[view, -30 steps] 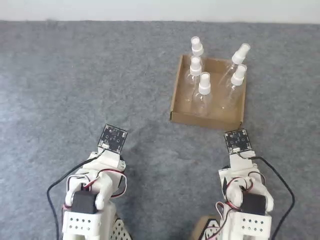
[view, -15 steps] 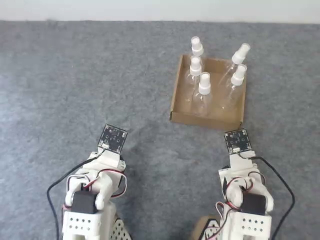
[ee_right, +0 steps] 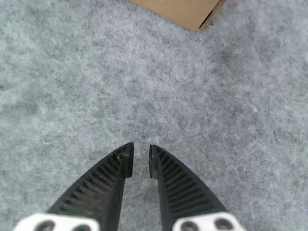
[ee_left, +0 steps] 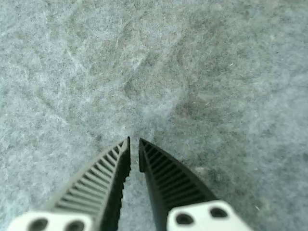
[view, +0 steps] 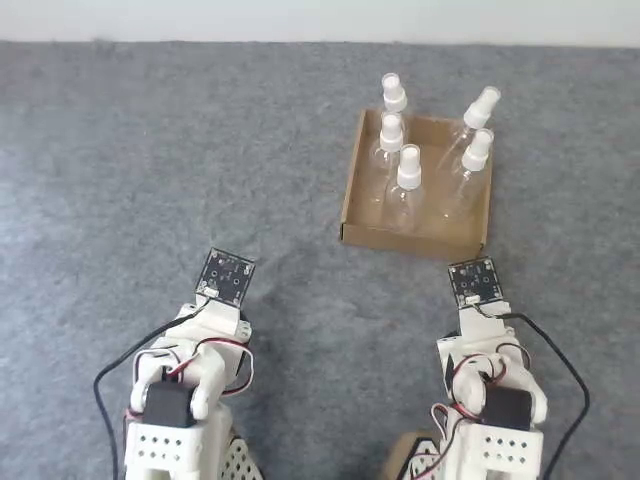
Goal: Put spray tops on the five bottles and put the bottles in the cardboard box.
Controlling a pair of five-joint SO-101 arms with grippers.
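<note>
Can count five bottles [view: 405, 195] inside the box [view: 349, 190], far away on the right side of the grey mat [view: 150, 150]. Can spot a white spray top [view: 409, 166] on each one. Packed close together, most likely so that all five fit. Can see the far right one leaning a bit, maybe on the wall of the box.

Looks like nothing left to cap and nothing left to carry. So probably done, or very close to it.

Down at the near side, can find the left arm [view: 190, 370] and the right arm [view: 490, 385], both tucked low and clear of the box, the right one only just. A good spot for not knocking anything over.

Can see the left gripper [ee_left: 134, 140] pointing at bare mat, jaws almost shut with just a thin gap, holding nothing. Same for the right gripper [ee_right: 141, 149]: jaws shut, nothing in it, a corner of the box farther off. Makes sense with no bottle left to grab.

Best to keep away from the box, since tall thin bottles tip easily
</note>
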